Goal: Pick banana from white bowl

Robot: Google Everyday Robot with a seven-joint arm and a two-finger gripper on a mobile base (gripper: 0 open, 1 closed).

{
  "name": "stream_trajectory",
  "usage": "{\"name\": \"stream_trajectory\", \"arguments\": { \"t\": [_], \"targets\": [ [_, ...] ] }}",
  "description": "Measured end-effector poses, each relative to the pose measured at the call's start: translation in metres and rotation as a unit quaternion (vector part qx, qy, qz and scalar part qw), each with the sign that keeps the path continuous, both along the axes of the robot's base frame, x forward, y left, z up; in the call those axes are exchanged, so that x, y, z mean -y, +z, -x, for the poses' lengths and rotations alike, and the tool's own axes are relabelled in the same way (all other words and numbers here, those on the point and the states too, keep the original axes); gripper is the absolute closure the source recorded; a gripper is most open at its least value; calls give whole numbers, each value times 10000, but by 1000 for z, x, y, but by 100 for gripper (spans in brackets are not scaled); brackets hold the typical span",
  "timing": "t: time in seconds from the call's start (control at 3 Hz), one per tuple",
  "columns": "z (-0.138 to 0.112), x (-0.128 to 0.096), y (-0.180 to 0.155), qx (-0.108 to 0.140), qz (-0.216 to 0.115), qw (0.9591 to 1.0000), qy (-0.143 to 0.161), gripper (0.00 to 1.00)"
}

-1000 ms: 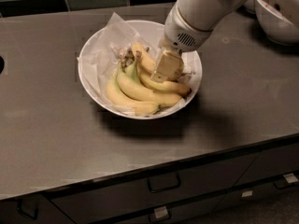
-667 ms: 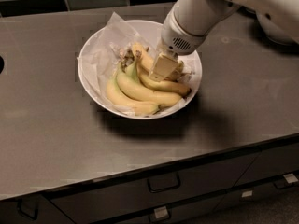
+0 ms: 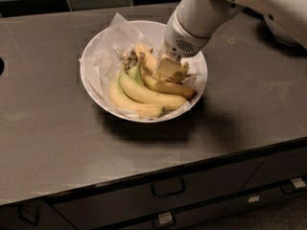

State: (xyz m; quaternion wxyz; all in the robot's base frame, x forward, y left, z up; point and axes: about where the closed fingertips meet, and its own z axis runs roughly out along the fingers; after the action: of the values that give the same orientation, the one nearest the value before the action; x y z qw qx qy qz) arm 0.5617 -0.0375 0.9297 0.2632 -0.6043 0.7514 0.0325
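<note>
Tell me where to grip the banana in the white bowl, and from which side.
Grip the top banana across its middle, from straight above: it lies flat, curving away from the stem at the upper left, and the rim of the white bowl probably blocks a sideways approach. The end effector hangs over it, inside the bowl.

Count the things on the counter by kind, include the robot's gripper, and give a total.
Bananas: 4 visible, bunched together; the arm hides part of the bunch
White bowls: 2
Paper lining: 1, crumpled inside the bowl
Gripper: 1, down over the bananas in the bowl
Total: 8
</note>
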Motion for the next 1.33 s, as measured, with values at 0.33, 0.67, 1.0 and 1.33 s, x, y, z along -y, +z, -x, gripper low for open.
{"name": "stream_trajectory", "arguments": {
  "t": [0.33, 0.67, 1.0, 1.33],
  "targets": [
    [0, 0, 0, 0, 0, 10000, 0, 86],
    [0, 0, 0, 1, 0, 10000, 0, 100],
    [5, 6, 13, 157, -91, 9998, 4, 100],
    [11, 15, 32, 457, -72, 9989, -109, 100]
  ]
}}
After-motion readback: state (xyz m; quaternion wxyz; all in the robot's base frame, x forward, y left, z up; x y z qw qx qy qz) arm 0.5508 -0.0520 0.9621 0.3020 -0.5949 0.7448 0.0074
